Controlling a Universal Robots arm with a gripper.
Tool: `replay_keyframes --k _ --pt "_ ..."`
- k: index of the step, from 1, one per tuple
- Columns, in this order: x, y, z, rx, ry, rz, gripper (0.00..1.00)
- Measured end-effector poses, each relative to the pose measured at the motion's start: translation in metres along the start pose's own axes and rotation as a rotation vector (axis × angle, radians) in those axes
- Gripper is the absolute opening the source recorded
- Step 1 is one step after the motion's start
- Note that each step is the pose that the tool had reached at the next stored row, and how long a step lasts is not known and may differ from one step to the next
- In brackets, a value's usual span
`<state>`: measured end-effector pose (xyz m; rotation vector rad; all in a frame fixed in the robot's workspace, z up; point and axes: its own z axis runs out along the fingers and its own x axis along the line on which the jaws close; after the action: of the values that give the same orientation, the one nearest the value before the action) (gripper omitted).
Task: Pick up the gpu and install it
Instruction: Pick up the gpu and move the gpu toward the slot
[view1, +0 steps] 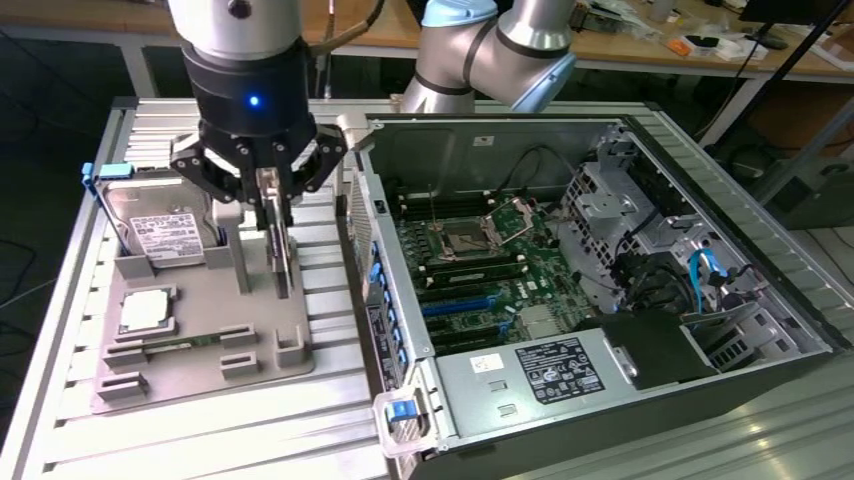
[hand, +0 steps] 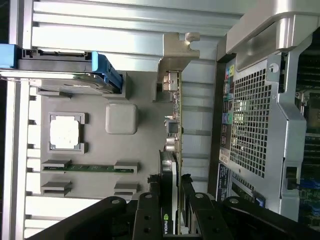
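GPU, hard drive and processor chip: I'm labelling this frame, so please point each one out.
gpu (view1: 282, 262): exterior view, lower stretch of the edge-on card.
hard drive (view1: 168, 236): exterior view, its white label.
processor chip (view1: 144, 313): exterior view, middle of its silver top.

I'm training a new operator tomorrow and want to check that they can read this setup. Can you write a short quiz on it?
1. Fill in: the hard drive stands on the exterior view's ____ of the gpu.
2. True or false: the gpu is already seated inside the computer case.
3. The claw is shut on: A) the hard drive, B) the gpu, C) the computer case.

Key: 1 left; 2 false, as it stands upright over the grey tray outside the case; 3 B.
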<state>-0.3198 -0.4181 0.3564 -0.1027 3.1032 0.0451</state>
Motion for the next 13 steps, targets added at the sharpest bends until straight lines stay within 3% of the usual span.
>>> replay_keyframes --k 3,5,13 --pt "0.0 0.0004 -0.0136 0.0 0.0 0.0 0.27" --pt "-0.001 0.0008 -0.0279 0.0 0.0 0.0 0.27" --pt "-0.002 0.0018 -0.064 0.0 0.0001 0.0 0.27"
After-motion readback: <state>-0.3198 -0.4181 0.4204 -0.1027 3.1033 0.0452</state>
